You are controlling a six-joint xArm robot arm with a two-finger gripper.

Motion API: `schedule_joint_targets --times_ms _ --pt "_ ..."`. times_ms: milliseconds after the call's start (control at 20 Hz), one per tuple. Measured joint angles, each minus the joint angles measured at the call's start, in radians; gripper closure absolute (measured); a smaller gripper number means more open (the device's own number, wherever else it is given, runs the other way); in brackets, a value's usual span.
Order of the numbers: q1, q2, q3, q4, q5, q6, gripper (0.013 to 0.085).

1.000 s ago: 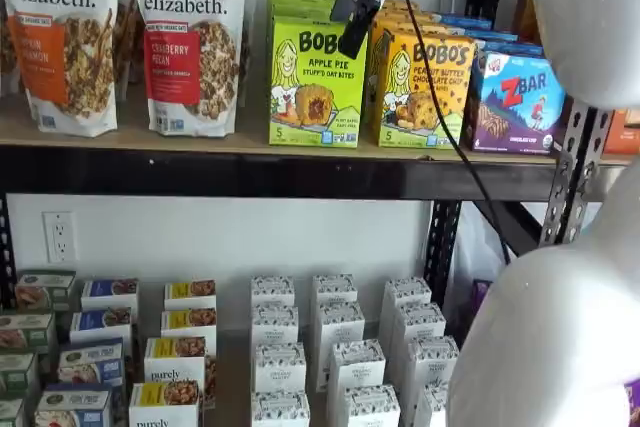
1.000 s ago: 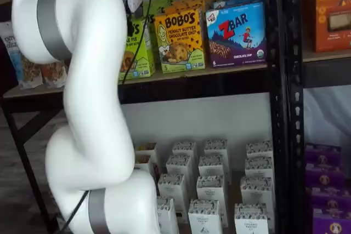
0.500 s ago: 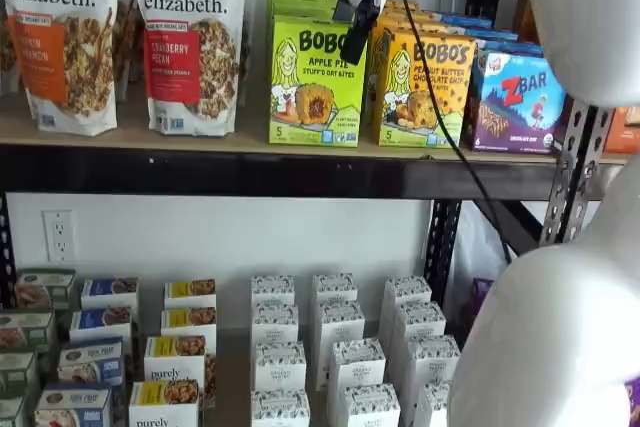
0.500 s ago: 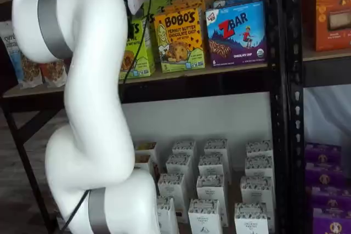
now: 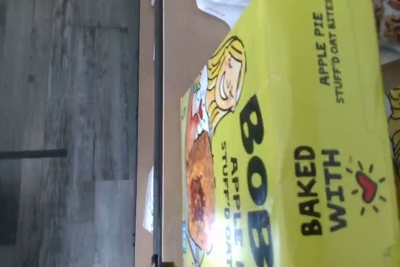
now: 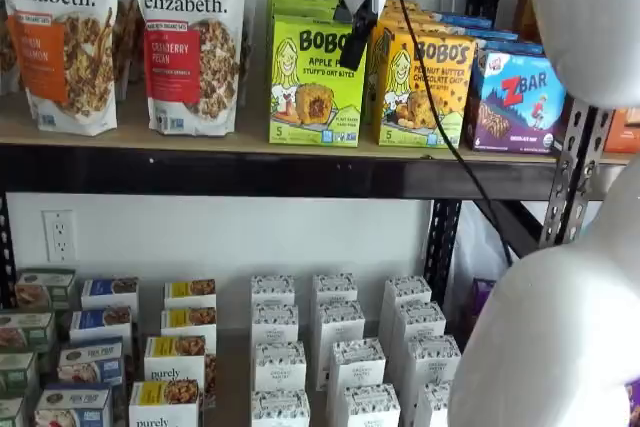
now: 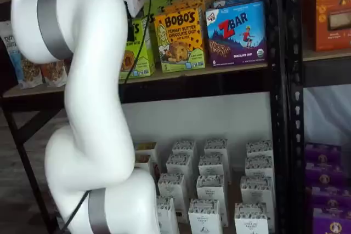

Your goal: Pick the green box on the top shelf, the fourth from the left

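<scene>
Gripper (image 6: 352, 47), white-bodied with black fingers, hangs in front of the lime-green upright carton (image 6: 316, 81), at its two o'clock corner; only one finger shows, side-on, though the jaws stand wide with nothing held. In a shelf view the white arm hides most of that carton (image 7: 137, 47). The wrist view alone shows its top panel (image 5: 294, 148): "BAKED WITH", a heart, "APPLE PIE STUFF'D OAT BITES". It stands on the tan wooden top shelf with black front beam (image 6: 240, 162), between a "purely elizabeth." granola bag (image 6: 190, 37) at nine o'clock and a yellow-orange "BOBO'S" box (image 6: 425, 89) at three o'clock. Grey plank flooring (image 5: 69, 117) lies below.
</scene>
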Motion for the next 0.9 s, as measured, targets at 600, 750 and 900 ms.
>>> schedule_joint_targets --times_ms 600,750,900 --pt "0.007 -0.008 0.023 -0.005 -0.01 0.004 0.037" --pt "0.009 -0.007 0.023 -0.007 -0.011 0.006 0.037" --pt "0.011 -0.007 0.023 -0.007 -0.012 0.007 0.037"
